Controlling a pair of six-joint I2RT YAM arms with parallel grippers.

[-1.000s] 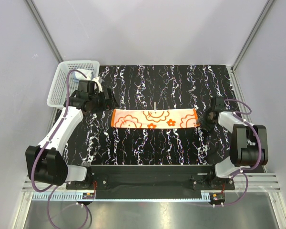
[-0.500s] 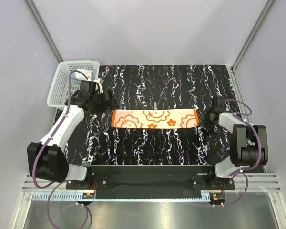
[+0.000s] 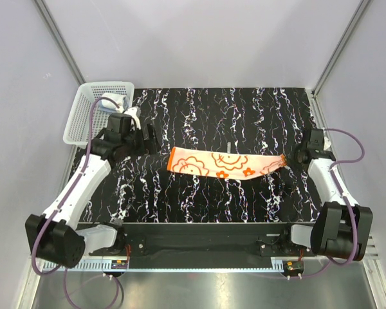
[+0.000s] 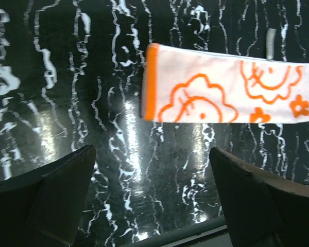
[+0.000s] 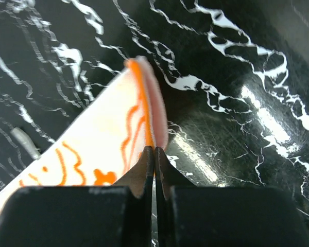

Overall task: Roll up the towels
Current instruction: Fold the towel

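Top view: the orange towel (image 3: 225, 164) lies as a long folded strip across the middle of the black marbled table (image 3: 244, 109), slightly slanted, with its right end drawn toward the table's right edge at the right gripper (image 3: 288, 159). The white basket (image 3: 83, 119) sits at the far left corner. The right wrist view shows the grip: the right gripper (image 5: 154, 154) has its tips pressed together on the strip's end, and the stacked layers and orange hem of the towel (image 5: 92, 154) stand edge-on above the table. The left wrist view shows the other end: the towel (image 4: 221, 98) is flat, white with orange flower outlines and an orange hem. The left gripper (image 4: 154, 206) is spread wide, holds nothing and is apart from the cloth.
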